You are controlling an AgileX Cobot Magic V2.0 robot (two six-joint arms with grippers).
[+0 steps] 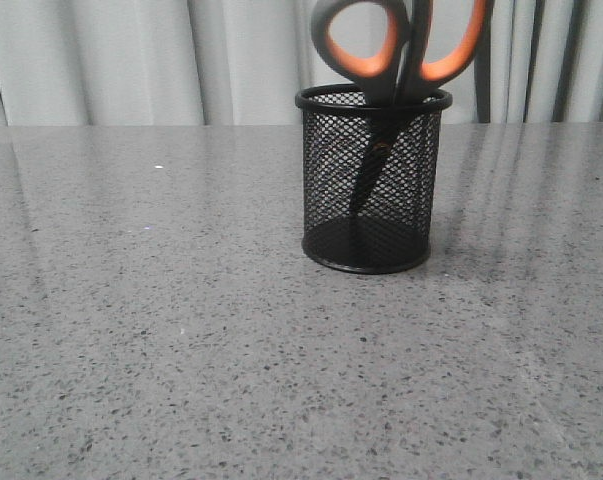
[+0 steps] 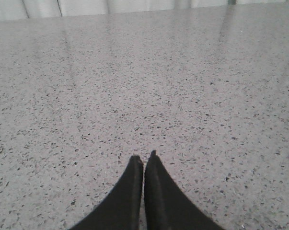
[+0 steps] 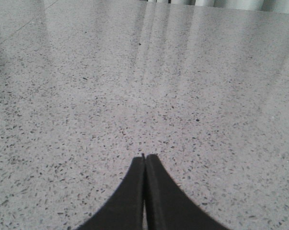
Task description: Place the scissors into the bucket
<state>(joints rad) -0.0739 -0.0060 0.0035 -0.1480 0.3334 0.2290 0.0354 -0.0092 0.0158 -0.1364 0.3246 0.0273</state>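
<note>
The bucket is a small black wire-mesh cup standing upright on the grey speckled table, a little right of centre in the front view. The scissors stand inside it, blades down behind the mesh, with the dark grey, orange-lined loop handles sticking up above the rim. Neither gripper shows in the front view. My left gripper is shut and empty over bare table. My right gripper is shut and empty over bare table. The left wrist view shows neither the bucket nor scissors; the right shows only a dark sliver of the bucket at its left edge.
Pale grey curtains hang behind the table's far edge. Only speckled tabletop lies around the bucket in the front view.
</note>
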